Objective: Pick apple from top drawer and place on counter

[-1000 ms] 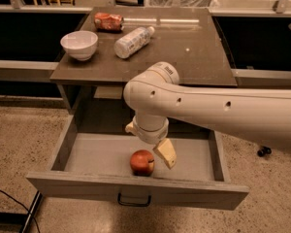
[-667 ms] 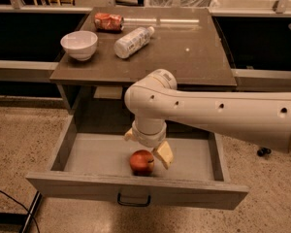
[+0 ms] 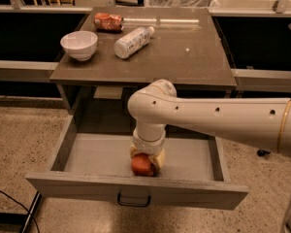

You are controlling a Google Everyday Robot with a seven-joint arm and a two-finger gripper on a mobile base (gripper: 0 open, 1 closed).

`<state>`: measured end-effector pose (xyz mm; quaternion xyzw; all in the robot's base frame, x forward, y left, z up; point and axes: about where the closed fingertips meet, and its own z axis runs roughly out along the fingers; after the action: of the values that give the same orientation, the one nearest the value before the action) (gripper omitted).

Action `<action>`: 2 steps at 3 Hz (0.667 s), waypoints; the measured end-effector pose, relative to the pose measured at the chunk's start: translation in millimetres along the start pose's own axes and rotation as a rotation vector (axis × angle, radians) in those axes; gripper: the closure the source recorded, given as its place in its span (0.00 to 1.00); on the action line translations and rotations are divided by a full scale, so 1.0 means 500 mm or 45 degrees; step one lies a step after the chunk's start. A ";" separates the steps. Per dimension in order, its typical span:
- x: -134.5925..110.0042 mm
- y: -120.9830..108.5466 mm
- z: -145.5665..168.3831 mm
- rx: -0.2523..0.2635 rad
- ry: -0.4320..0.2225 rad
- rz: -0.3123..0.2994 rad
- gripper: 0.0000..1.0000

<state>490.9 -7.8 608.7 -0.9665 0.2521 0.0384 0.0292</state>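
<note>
Item: apple (image 3: 142,166), small, red-orange. Location: floor of the open top drawer (image 3: 94,155), near the front wall and a little right of the drawer's middle. The pincer (image 3: 146,160) sits directly over it and down upon it, so that only the lower front of the fruit shows. Whether the pincer is apart or clamped on the apple cannot be told from here.

Item: drawer, grey, wide and shallow, pulled well out. Bare floor lies open to the left and right of the apple, with more behind it toward the back. The front wall stands just beside the apple; the side walls are well apart from it. A dark handle (image 3: 134,201) is fixed to the front face.

Item: tabletop (image 3: 179,57), brown-grey, above and behind the drawer. Its right half and front strip are bare. A white bowl (image 3: 79,44), a bottle (image 3: 133,41) lying on its side, and a crushed red can (image 3: 108,22) occupy the left and back.

Item: arm (image 3: 218,119), white. It enters from the right, runs level above the drawer, bends at a rounded joint, and drops straight down with the wrist vertical.
</note>
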 end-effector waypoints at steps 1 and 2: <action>-0.021 0.008 -0.004 -0.024 -0.016 -0.077 0.41; -0.035 0.006 -0.035 -0.032 -0.027 -0.093 0.55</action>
<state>475.2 -3.5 627.6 -0.9749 0.2158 0.0505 0.0211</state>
